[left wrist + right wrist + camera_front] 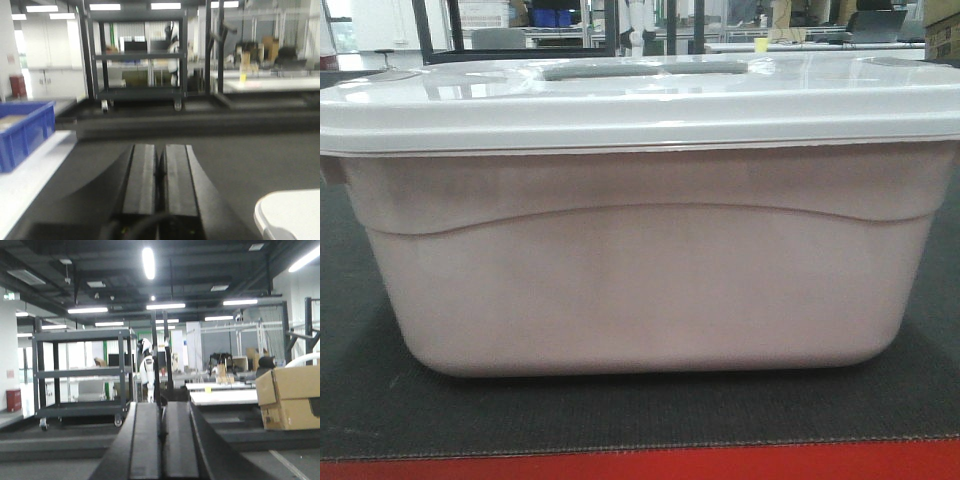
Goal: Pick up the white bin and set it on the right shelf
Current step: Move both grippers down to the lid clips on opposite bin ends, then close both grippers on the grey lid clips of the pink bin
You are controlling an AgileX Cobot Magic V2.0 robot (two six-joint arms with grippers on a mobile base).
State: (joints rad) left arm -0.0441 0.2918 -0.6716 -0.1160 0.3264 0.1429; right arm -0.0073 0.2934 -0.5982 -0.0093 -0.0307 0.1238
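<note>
Both are pressed flat together with nothing held: my left end effector [161,150] hovers over the dark counter [240,165], and my right end effector [161,410] faces the open hall. Nearest in the front view, the counter's red edge [640,465] runs below a strip of bare mat. The white bin [640,290] sits just behind that strip, filling almost the whole width. It is off-white, faintly pink, with rounded corners, a wavy moulded ridge and a glossy lid [640,105]. One lid corner shows at my left wrist's lower right, with bare mat ahead. A blue bin [25,132] stands to the left and a cardboard box [290,395] to the right. A dark wheeled rack [140,56] stands far behind.
</note>
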